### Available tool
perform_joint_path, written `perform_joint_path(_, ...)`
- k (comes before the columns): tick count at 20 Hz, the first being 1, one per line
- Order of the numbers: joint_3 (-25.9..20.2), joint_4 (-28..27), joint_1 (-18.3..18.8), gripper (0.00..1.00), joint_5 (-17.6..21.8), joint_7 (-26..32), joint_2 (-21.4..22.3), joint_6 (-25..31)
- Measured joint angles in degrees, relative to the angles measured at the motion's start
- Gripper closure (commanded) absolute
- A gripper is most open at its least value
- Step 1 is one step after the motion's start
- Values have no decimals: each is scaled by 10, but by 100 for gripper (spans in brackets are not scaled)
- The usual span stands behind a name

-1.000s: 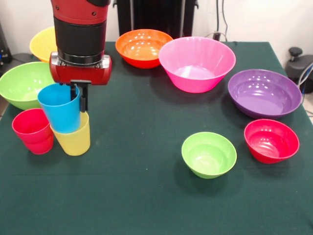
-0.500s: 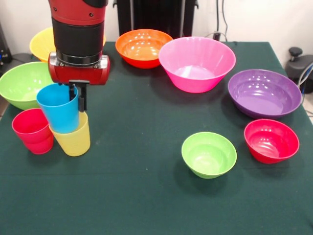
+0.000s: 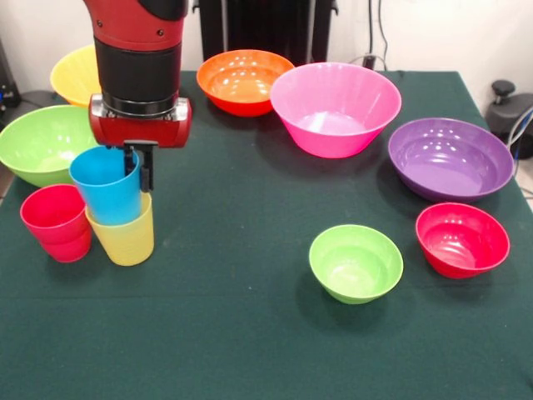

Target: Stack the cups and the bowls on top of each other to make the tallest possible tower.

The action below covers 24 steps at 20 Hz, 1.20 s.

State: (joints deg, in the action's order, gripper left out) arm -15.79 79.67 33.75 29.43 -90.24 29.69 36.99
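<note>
The claw (image 3: pixel 139 167) was clamped on the rim of the blue cup (image 3: pixel 106 185), which sat tilted inside the pale yellow cup (image 3: pixel 125 236) on the green bench (image 3: pixel 250 317). The red cup (image 3: pixel 57 222) stood touching the yellow cup's side, just in front of the large green bowl (image 3: pixel 37 143). The small lime-green bowl (image 3: pixel 356 262) sat well apart from the yellow cup, beside the small red bowl (image 3: pixel 462 239).

Yellow bowl (image 3: pixel 73 73) half behind arm (image 3: pixel 137 67)

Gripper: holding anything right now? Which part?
Yes: the gripper pinches the blue cup by its rim, on the side facing the pink bowl, one finger inside; it sits partly in the yellow cup.
</note>
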Motion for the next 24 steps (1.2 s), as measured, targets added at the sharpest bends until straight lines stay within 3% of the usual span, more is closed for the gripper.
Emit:
perform_joint_path(11, 0, 6, 0, 100, 0, 0, -2, 0)
perform_joint_path(12, 0, 8, 0, 0, 0, 0, -2, 0)
perform_joint_path(24, 0, 9, 0, 0, 0, 0, -2, 0)
